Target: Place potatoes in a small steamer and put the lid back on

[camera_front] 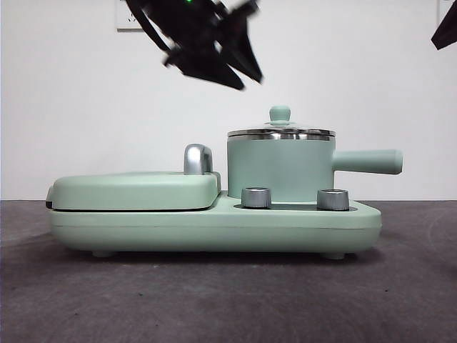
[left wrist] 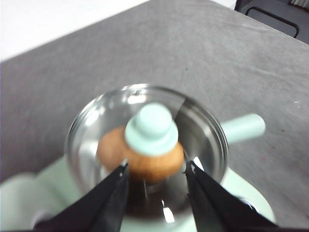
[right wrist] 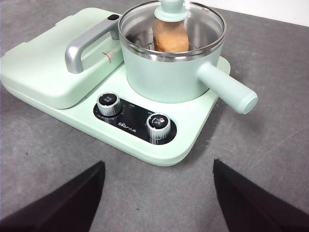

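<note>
The mint-green steamer pot (camera_front: 280, 171) stands on its base with its side handle pointing right; it also shows in the right wrist view (right wrist: 169, 77). The glass lid (camera_front: 280, 131) with a mint-green knob (left wrist: 151, 129) sits on the pot's rim (right wrist: 171, 54). The orange-brown potato (left wrist: 140, 157) lies inside under the glass, also visible in the right wrist view (right wrist: 170, 36). My left gripper (left wrist: 157, 169) is open and empty, above the lid, its jaws up and to the left of the knob; it shows blurred at the top in the front view (camera_front: 214, 53). My right gripper (right wrist: 159, 186) is open and empty, back over the table.
The flat mint-green griddle (camera_front: 136, 189) with a chrome handle (right wrist: 84, 46) lies shut to the left of the pot on the same base. Two steel dials (right wrist: 110, 104) sit on the base's front. A black tip (camera_front: 446, 28) shows at the top right corner.
</note>
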`<state>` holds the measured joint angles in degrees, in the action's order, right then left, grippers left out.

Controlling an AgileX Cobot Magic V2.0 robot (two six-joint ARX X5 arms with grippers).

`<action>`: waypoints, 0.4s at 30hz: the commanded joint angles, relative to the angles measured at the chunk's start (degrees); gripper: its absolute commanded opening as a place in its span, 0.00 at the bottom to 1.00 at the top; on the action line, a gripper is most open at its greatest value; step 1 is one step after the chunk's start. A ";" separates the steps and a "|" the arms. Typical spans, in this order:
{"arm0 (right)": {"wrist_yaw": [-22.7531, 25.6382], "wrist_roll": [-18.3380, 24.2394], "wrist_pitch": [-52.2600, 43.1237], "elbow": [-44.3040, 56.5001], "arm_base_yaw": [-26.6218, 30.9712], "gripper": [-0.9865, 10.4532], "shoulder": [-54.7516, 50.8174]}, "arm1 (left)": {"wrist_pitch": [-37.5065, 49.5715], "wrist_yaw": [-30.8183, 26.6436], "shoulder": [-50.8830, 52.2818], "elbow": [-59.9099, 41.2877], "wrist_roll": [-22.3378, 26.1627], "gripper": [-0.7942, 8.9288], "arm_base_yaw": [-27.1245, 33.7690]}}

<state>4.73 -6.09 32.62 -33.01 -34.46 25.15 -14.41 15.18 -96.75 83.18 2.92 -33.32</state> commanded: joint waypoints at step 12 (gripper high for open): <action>-4.63 1.18 -4.50 -0.31 -0.28 0.39 8.50 | -5.27 0.26 16.81 -16.26 -9.29 0.28 2.71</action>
<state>0.75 -5.67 29.61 -33.01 -34.46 32.49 -20.84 15.18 -80.97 69.06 -5.32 -30.28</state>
